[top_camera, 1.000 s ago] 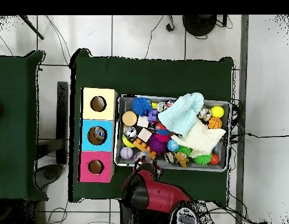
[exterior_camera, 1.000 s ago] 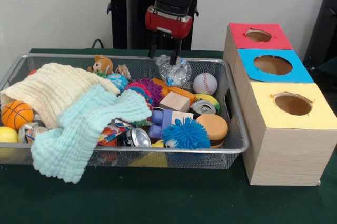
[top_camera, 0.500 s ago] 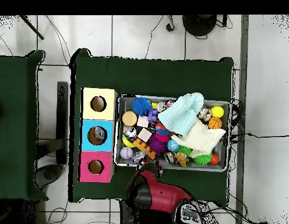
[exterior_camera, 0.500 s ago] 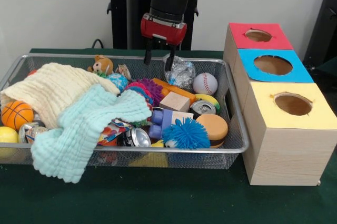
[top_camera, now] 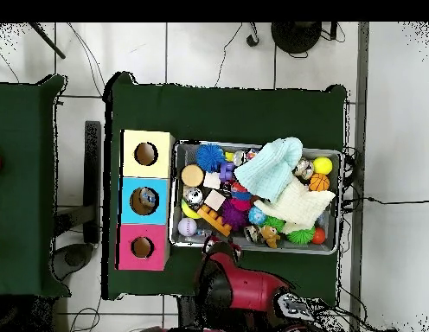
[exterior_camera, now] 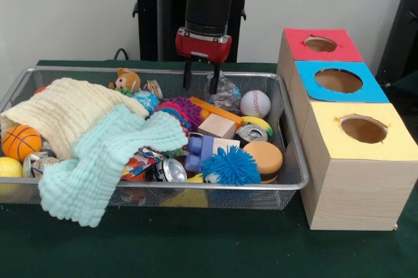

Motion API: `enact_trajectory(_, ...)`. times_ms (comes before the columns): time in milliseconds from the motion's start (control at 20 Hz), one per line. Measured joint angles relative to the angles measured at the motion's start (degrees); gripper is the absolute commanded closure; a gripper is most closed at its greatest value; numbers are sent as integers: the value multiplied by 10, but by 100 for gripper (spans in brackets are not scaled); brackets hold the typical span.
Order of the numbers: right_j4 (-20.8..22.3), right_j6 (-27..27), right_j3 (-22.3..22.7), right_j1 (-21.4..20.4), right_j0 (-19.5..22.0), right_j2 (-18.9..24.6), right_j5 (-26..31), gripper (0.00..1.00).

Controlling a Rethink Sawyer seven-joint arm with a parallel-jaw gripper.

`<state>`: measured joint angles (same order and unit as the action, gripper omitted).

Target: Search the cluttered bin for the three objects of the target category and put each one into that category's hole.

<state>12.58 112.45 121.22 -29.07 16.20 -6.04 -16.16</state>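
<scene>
My gripper hangs open over the far side of the wire bin, with nothing between its fingers. Its right finger is at the left edge of a crumpled clear plastic bag. A baseball lies just right of the bag. Below the gripper are a purple spiky ball, an orange toy and a wooden block. Two cans, a blue spiky ball and a teddy bear also show. In the overhead view the red arm hides the gripper.
Three boxes with round holes stand right of the bin: red, blue, yellow. A cream cloth and a mint cloth cover the bin's left half. A small basketball and a yellow ball sit at the left end.
The gripper has come down lower toward the bin's far side. The plastic bag has shifted a little to the right, beside the right finger.
</scene>
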Motion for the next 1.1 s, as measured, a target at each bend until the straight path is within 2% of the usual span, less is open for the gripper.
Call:
enact_trajectory(200,33,0,0,0,39,27,0,0)
enact_trajectory(450,57,0,0,1,62,52,0,0)
enact_trajectory(1100,62,0,0,-4,70,67,3,0)
